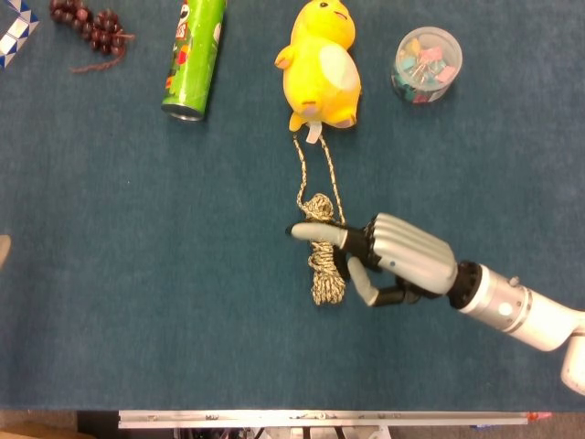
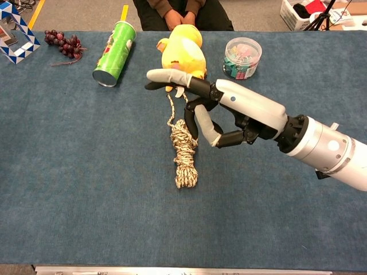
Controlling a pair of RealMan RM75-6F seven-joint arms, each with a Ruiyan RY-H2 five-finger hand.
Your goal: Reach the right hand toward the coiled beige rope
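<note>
The coiled beige rope (image 1: 327,282) (image 2: 184,166) lies lengthwise in the middle of the blue table, and two loose strands run from it up to a yellow plush duck. My right hand (image 1: 395,259) (image 2: 229,112) reaches in from the right, with spread fingers and nothing in it. In the head view an outstretched finger stretches across the upper part of the coil. In the chest view the fingers hang just right of and above the coil. Whether it touches the rope I cannot tell. A pale sliver (image 1: 3,251) at the left edge may be my left hand.
Along the far side stand the yellow plush duck (image 1: 320,69) (image 2: 182,54), a green can on its side (image 1: 195,57) (image 2: 114,52), a clear tub of clips (image 1: 427,64) (image 2: 242,57) and grapes (image 1: 91,26) (image 2: 63,43). A person (image 2: 183,11) sits behind the table.
</note>
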